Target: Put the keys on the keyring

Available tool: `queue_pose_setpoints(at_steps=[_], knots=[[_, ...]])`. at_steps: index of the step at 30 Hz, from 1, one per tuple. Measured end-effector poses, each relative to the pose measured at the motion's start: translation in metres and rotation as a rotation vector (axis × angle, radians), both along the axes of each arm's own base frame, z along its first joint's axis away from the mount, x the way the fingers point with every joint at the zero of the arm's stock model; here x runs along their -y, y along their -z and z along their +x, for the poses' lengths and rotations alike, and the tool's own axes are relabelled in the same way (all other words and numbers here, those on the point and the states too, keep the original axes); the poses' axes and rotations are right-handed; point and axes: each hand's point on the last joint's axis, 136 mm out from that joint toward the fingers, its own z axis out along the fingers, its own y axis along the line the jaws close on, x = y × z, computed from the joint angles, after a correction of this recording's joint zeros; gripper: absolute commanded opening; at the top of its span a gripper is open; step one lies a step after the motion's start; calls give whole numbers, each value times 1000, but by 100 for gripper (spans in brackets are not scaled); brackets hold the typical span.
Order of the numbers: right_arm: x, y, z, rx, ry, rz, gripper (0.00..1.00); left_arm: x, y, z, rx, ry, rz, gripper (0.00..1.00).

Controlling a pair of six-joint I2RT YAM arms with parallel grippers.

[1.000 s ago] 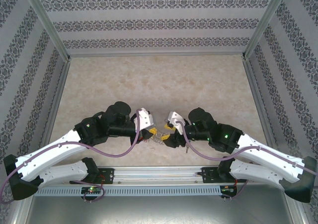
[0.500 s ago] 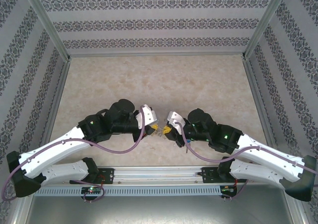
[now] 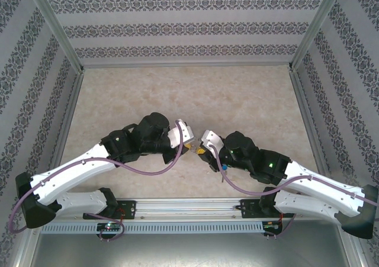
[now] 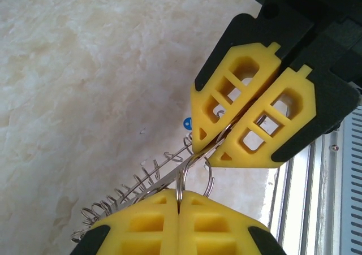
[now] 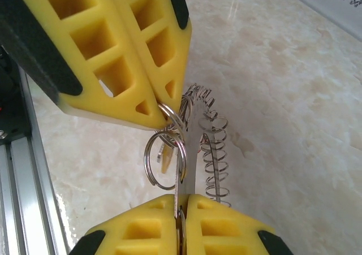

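The keyring (image 5: 194, 147), a flat grey metal ring fringed with wire loops (image 5: 215, 153), is seen edge-on and held off the table. My right gripper (image 5: 181, 197) is shut on its rim. My left gripper (image 4: 179, 194) is shut on a small split ring (image 4: 208, 178) that hooks onto the keyring right beside the right gripper (image 4: 210, 149). A yellow-capped key (image 5: 166, 159) hangs behind the split ring (image 5: 164, 159), and a bit of a blue cap (image 4: 187, 122) peeks out by the right fingers. From above, the left gripper (image 3: 188, 144) and right gripper (image 3: 200, 150) meet tip to tip.
The marble-patterned tabletop (image 3: 189, 95) stretches away behind the grippers, walled by patterned panels. The aluminium rail (image 3: 189, 206) with the arm bases runs along the near edge, close below the grippers.
The left arm has swung right and away from the rail, carrying the meeting point farther up the table. The right gripper has gone from partly open to shut on the keyring.
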Motion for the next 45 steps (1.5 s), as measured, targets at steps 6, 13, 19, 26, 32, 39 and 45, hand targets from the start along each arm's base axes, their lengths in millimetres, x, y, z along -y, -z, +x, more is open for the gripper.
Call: queue_pose_setpoints(at_steps=[6,13,19,26,32,39,45], knots=[[0,0,0,13,9,-7,0,1,1,1,-7,-8,9,0],[4,-1,7,54,83,-27,0,9,-3,10,-40,-71,11,0],[9,-2,16,101,157,-25,0,12,-6,20,-67,-148,18,0],[11,-3,20,122,199,-19,0,14,-7,25,-96,-198,6,0],[11,-2,21,132,217,-20,0,15,-7,25,-114,-215,-2,0],[11,-2,23,141,227,-8,0,15,-6,26,-114,-239,-67,0],[8,-6,20,144,215,19,0,14,-11,23,-89,-240,-153,0]])
